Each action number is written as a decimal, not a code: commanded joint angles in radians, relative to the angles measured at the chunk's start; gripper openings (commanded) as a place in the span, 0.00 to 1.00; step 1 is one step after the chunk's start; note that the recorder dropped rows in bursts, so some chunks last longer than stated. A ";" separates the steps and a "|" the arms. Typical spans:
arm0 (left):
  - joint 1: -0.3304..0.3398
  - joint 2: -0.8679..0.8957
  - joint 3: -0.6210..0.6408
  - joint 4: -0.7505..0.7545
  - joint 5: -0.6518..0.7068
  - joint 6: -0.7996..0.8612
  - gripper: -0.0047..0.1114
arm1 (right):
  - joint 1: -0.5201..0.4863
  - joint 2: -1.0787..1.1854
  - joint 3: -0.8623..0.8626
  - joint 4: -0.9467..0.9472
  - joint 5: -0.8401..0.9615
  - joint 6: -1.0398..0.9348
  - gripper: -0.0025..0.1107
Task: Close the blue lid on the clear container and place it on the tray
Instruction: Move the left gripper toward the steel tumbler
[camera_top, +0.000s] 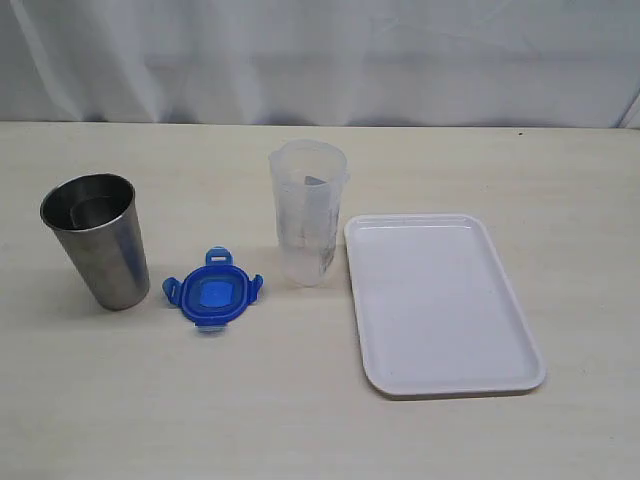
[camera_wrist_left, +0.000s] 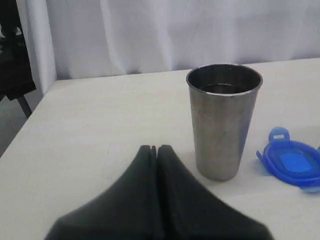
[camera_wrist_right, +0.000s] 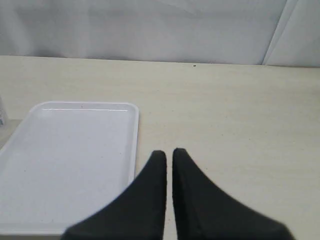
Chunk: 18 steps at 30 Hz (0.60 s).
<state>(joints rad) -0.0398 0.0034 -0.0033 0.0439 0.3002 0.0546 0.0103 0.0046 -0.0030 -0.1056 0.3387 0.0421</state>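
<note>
left hand (camera_wrist_left: 154, 148) and right hand (camera_wrist_right: 169, 152) are pressed together, empty. small blue plastic lid (camera_top: 212, 290) lies on the worktop (camera_top: 300, 420) between steel tumbler (camera_top: 95, 240) and tall clear plastic container (camera_top: 307, 212), which is just beside the flat white tray (camera_top: 455, 388); off-centre pressing could topple the container.

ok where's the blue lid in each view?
Exterior view: blue lid lying flat between steel tumbler and clear container.
Left wrist view: blue lid beside the steel tumbler, cut by the frame edge.
Right wrist view: not in it.
Shared landmark: the steel tumbler, in both lid views.
</note>
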 joint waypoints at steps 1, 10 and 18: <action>-0.007 -0.003 0.003 -0.023 -0.099 0.000 0.04 | 0.001 -0.005 0.003 0.004 0.003 0.003 0.06; -0.007 -0.003 0.003 -0.152 -0.520 -0.049 0.04 | 0.001 -0.005 0.003 0.004 0.003 0.003 0.06; -0.007 0.002 -0.053 -0.185 -0.705 -0.220 0.04 | 0.001 -0.005 0.003 0.004 0.003 0.003 0.06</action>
<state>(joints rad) -0.0398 0.0020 -0.0103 -0.1298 -0.3616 -0.1153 0.0103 0.0046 -0.0030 -0.1056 0.3387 0.0421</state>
